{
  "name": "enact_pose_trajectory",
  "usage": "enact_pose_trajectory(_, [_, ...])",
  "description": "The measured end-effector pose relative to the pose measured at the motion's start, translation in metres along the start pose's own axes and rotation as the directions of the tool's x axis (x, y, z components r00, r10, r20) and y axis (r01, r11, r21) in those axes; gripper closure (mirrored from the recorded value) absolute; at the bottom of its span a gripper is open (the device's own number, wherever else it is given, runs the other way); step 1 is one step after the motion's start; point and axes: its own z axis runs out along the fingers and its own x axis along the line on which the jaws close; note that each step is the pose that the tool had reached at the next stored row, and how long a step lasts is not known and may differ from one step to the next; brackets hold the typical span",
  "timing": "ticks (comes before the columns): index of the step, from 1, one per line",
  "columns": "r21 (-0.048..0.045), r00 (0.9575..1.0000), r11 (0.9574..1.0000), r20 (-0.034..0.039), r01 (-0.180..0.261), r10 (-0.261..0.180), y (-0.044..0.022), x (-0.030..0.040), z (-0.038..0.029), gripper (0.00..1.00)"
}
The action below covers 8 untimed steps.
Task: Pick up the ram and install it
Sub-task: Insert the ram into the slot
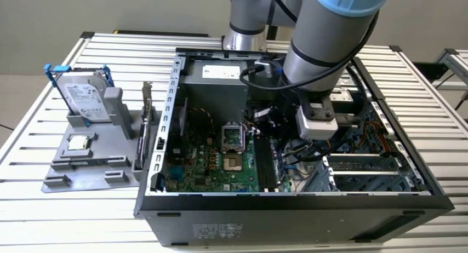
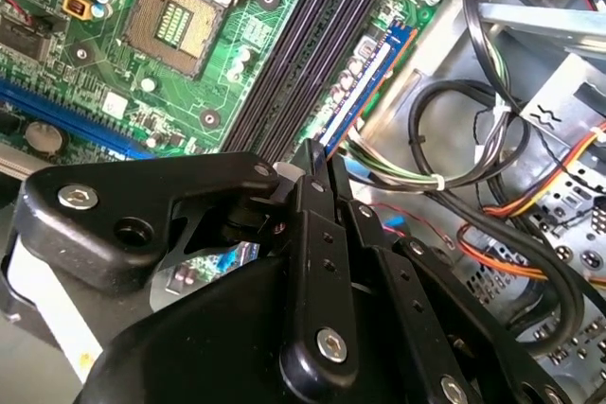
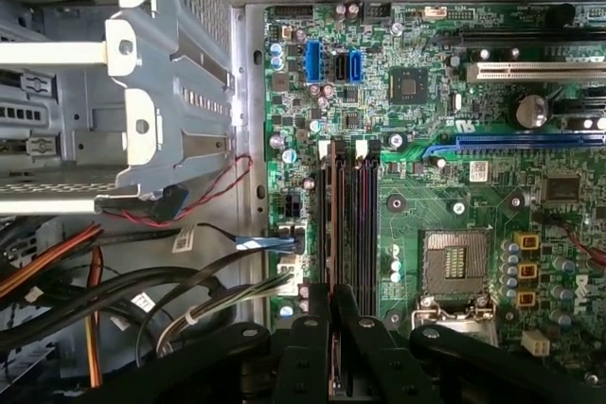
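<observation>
1. Computer case [image 1: 292,203] lies open on the slatted table [image 1: 58,231]; the motherboard [image 1: 212,165] sits inside it.
2. Parts stand [image 1: 87,160] — beside the case, on the exterior view's left — carries the hard drive [image 1: 82,99] upright and the processor chip [image 1: 78,143] flat before it.
3. Arm [image 1: 329,39] reaches down into the case, above the memory slots [image 3: 348,205].

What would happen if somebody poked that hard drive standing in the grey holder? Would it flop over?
It probably wouldn't flop: the hard drive looks like a stiff metal box. It stands tilted on edge in the grey holder, so a poke might rock it. Likely heavy for its size.
</observation>
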Motion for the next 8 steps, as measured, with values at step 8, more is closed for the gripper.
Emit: enact_pose_trajectory(8, [-0.0001, 1.0000, 1.0000, 0.0001, 0.003, -0.003, -0.0004, -0.0026, 0.0044, 1.00])
